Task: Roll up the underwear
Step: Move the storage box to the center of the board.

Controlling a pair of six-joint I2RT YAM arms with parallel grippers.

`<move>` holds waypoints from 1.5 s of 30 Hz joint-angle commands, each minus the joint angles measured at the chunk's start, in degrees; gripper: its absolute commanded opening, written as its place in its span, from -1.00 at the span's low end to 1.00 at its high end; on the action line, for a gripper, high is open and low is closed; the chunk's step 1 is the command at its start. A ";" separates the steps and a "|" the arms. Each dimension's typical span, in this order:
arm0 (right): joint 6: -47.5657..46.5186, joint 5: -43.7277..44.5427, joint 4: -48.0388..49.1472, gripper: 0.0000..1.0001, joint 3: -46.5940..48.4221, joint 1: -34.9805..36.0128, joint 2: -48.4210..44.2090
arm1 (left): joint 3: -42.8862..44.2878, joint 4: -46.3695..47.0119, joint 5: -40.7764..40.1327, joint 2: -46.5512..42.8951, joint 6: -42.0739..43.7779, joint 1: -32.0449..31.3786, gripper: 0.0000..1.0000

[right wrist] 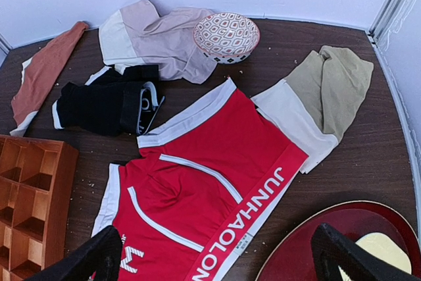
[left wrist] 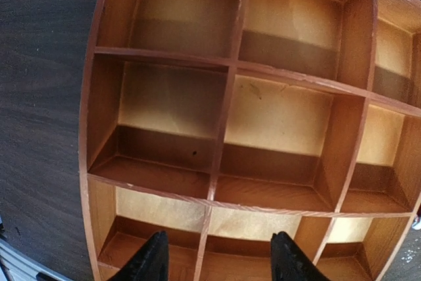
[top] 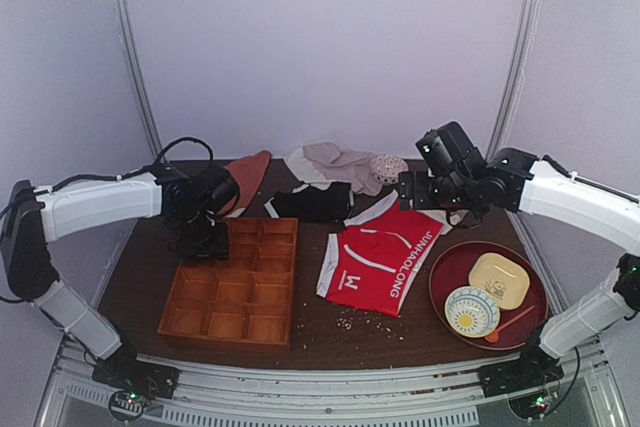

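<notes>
The red underwear (top: 375, 257) lies flat and unrolled on the dark table right of centre. Its white stripes and "JUNHAOLONG" waistband show clearly in the right wrist view (right wrist: 204, 195). My right gripper (top: 412, 190) hovers above the far edge of the underwear; it is open and empty, with its fingertips wide apart in its own view (right wrist: 217, 258). My left gripper (top: 200, 239) is over the far left part of the wooden divider tray (top: 235, 292). It is open and empty above the tray's compartments (left wrist: 220, 261).
A black brief (top: 312, 202), a pinkish-grey garment (top: 335, 165) and a patterned bowl (top: 388, 167) lie at the back. A beige-tan garment (right wrist: 322, 93) lies right of the underwear. A rust-coloured garment (top: 247, 175) lies back left. A red round tray (top: 455, 262) with dishes stands at the right.
</notes>
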 commanded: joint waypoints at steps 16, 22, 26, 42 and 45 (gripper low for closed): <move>0.94 0.88 -2.44 1.00 0.45 0.33 -1.25 | 0.82 4.62 -5.97 12.58 9.11 6.19 0.06; 0.63 0.88 -2.22 1.00 0.66 0.26 -0.27 | -2.07 5.28 -7.69 12.01 11.83 9.56 0.06; 0.33 0.45 -1.76 1.00 1.29 0.31 0.85 | -3.16 5.60 -9.89 11.57 15.00 11.35 0.07; -2.99 -14.18 2.94 0.98 1.66 0.33 5.83 | 1.48 5.56 -14.27 13.41 26.77 18.62 0.12; -2.72 -17.55 3.01 0.95 2.32 0.64 7.96 | 1.78 6.52 -15.17 13.27 30.55 19.73 0.13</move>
